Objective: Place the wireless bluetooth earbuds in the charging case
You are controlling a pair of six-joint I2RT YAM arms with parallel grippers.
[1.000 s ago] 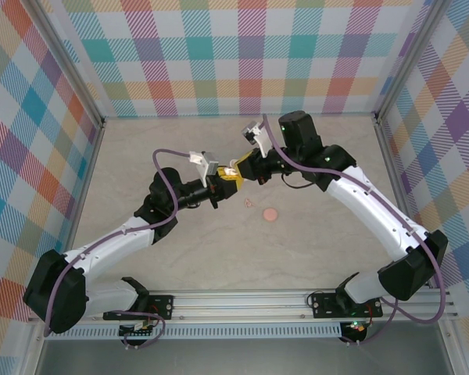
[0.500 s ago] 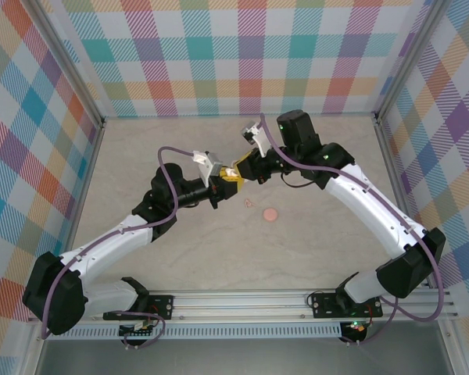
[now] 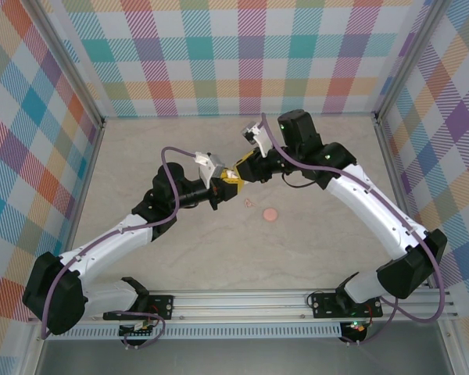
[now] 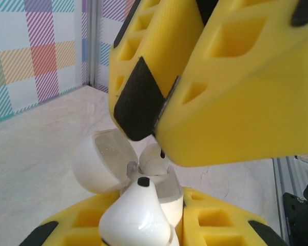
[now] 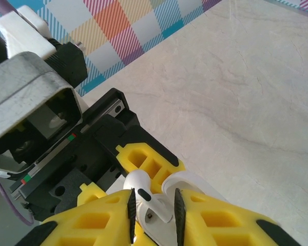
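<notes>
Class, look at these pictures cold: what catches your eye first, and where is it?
The left gripper and right gripper meet tip to tip over the middle of the table. The left one holds the open white case, its lid flipped back, and the right one is open just above it. A pink disc lies on the table nearby.

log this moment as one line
stage: inserting | left gripper: shut on charging case, lid open | right gripper: opening, just over case | released: yes
</notes>
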